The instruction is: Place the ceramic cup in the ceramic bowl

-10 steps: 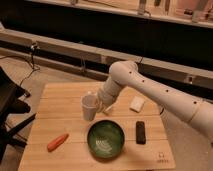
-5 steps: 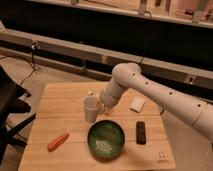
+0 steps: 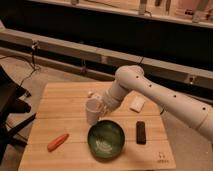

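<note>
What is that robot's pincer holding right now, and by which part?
The pincer holds the ceramic cup at its upper rim, just behind the ceramic bowl.

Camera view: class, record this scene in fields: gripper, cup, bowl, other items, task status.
gripper: gripper, mid-table, shut on the ceramic cup
cup: upright, beside the bowl's far-left rim
bowl: ceramic bowl empty, on wooden table
other items: orange carrot, black rectangular object, white block
task status: cup not yet in bowl
</note>
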Available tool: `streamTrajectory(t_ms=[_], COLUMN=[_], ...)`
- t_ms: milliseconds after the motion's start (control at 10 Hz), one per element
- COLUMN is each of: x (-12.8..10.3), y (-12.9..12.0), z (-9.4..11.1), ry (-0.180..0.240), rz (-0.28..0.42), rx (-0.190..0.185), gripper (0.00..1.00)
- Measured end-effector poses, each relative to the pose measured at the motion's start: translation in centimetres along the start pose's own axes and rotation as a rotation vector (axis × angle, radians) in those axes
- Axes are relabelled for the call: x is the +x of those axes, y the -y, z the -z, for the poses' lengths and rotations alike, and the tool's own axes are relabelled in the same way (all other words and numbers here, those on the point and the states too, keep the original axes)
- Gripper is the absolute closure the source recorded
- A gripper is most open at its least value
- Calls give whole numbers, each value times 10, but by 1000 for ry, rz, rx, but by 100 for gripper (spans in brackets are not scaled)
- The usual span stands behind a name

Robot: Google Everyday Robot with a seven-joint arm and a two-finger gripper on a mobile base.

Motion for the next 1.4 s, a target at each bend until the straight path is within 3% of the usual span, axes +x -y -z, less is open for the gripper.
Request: streamTrajectory(t_ms=[1400], x=[-6], y=[-37], z=[-4], ry=[24], rz=[-35], rx=[-12], gripper=[100])
